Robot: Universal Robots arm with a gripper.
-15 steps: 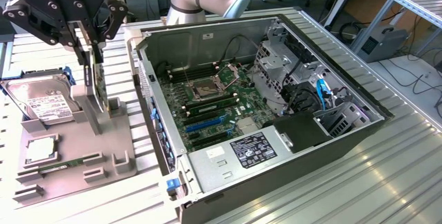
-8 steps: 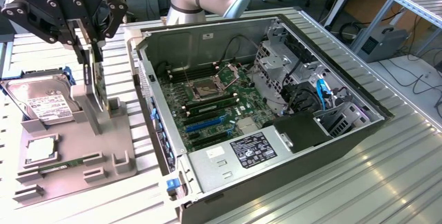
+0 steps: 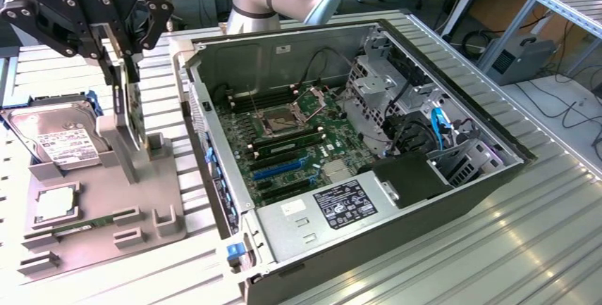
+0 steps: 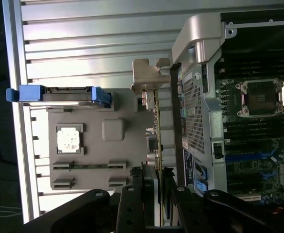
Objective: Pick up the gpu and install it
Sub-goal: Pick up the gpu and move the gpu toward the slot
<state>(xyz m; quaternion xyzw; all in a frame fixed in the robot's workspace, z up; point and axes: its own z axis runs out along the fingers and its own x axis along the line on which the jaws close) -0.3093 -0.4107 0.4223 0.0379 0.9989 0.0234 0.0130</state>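
1. The tool hangs over the grey parts stand, which lies on the table at nine o'clock from the open computer case in the exterior view
2. The gpu stands on edge in the upright holder of that stand, at three o'clock from the hard drive and at twelve o'clock from the loose processor and the memory stick
3. In the wrist view the gpu shows edge-on as a thin line running between the two fingers of the tool; the fingers sit close against its two faces, so I judge the tool clamped on the card near its upper edge
4. Whether the card's lower edge has left the holder cannot be told; it looks seated or barely raised
5. Done, as I judge it: the approach and the grip
6. Left: lifting the card free, carrying it to three o'clock into the case, and seating it in a slot of the motherboard, where no card sits yet
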